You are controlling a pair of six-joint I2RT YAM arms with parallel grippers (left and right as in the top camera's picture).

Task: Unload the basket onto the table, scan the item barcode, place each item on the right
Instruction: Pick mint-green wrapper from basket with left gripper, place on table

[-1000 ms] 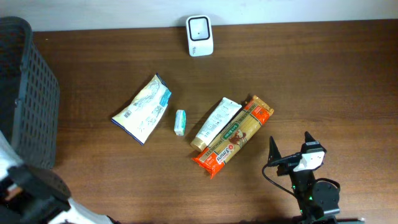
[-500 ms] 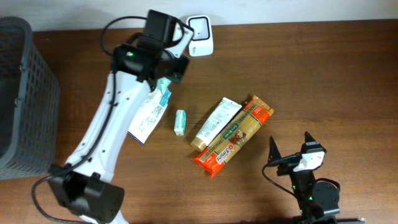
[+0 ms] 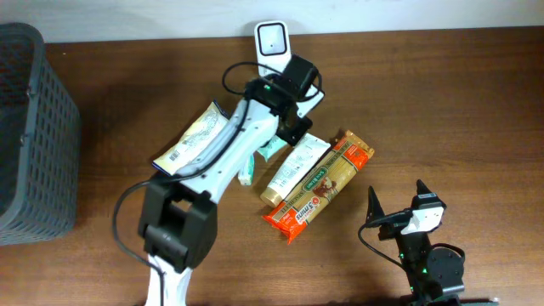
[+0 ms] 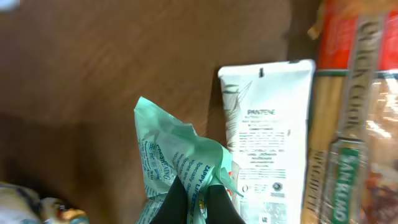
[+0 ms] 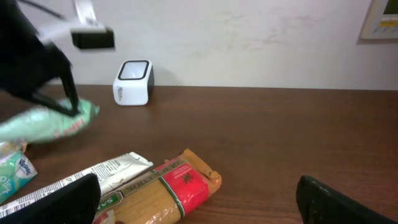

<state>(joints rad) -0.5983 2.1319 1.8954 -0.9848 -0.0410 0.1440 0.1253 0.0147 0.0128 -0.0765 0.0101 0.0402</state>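
My left gripper [image 4: 194, 200] is shut on a crumpled pale green printed packet [image 4: 177, 158], its two black fingers pinching the lower edge. In the overhead view that gripper [image 3: 282, 138] hangs just below the white scanner [image 3: 273, 47], with the green packet [image 3: 269, 153] showing under it beside the white tube [image 3: 293, 167]. The right wrist view shows the packet [image 5: 50, 121] lifted off the table, left of the scanner [image 5: 134, 81]. My right gripper [image 5: 202, 205] stands wide open and empty at the front right [image 3: 398, 204].
A white Pantene tube [image 4: 267, 137] and an orange-red pasta pack [image 3: 321, 185] lie side by side mid-table. A white and blue snack bag [image 3: 194, 149] and a small tissue pack [image 3: 246, 170] lie to the left. A dark mesh basket [image 3: 34, 127] stands at the left edge.
The left arm has come in from the lower left and swung right with the green packet, from beside the snack bag to above the tube. The right arm has not moved.
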